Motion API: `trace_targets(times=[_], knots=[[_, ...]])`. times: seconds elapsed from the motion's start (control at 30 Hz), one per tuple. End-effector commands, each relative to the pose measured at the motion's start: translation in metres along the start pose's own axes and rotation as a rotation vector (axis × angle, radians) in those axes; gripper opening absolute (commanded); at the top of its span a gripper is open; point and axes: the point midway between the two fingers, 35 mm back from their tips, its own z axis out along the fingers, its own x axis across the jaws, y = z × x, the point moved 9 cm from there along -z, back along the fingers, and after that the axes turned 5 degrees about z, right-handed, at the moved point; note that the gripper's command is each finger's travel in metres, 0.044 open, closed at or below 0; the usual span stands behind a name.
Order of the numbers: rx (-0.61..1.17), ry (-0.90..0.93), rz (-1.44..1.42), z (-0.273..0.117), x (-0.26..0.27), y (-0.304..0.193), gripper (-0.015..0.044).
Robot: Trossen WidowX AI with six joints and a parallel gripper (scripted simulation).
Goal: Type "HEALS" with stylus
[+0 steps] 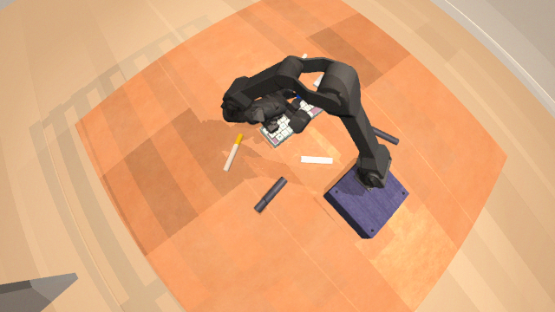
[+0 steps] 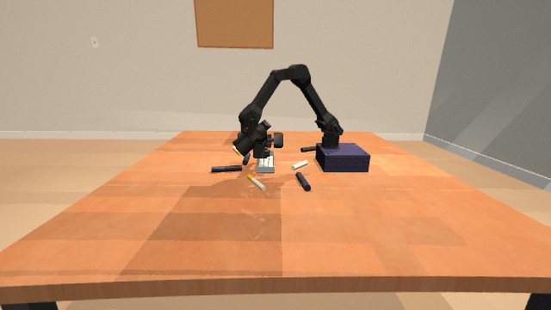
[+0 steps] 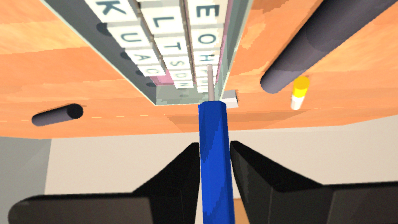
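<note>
The keyboard (image 1: pixel 284 126) (image 2: pixel 265 167) (image 3: pixel 175 97) lies on the desk below the arm, with white lettered keys in a grey-green case. My gripper (image 3: pixel 214 148) is shut on the stylus (image 1: pixel 298 96) (image 3: pixel 214 122), a blue barrel with a thin grey tip. In the wrist view the stylus points away from the fingers toward the keys. Its tip appears at the near edge of the H key (image 3: pixel 205 57), in the column with E and O. Contact or key travel cannot be told. The arm hides part of the keyboard in the top view.
A dark cylinder (image 3: pixel 320 45) lies beside the keyboard. A yellow-and-white stick (image 1: pixel 233 152) (image 2: pixel 256 182), another dark cylinder (image 1: pixel 270 195) (image 2: pixel 303 181) and a white bar (image 1: pixel 316 159) (image 2: pixel 300 164) lie around it. The arm stands on a navy block (image 1: pixel 368 208) (image 2: pixel 344 163).
</note>
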Motion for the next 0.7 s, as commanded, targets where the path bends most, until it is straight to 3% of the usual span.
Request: trace_targets(times=[0.0, 0.67], knots=[[0.002, -0.003, 0.003, 0.0012, 0.0001, 0.0017, 0.0081], [0.002, -0.003, 0.002, 0.0045, 0.0007, 0.0074, 0.0081]])
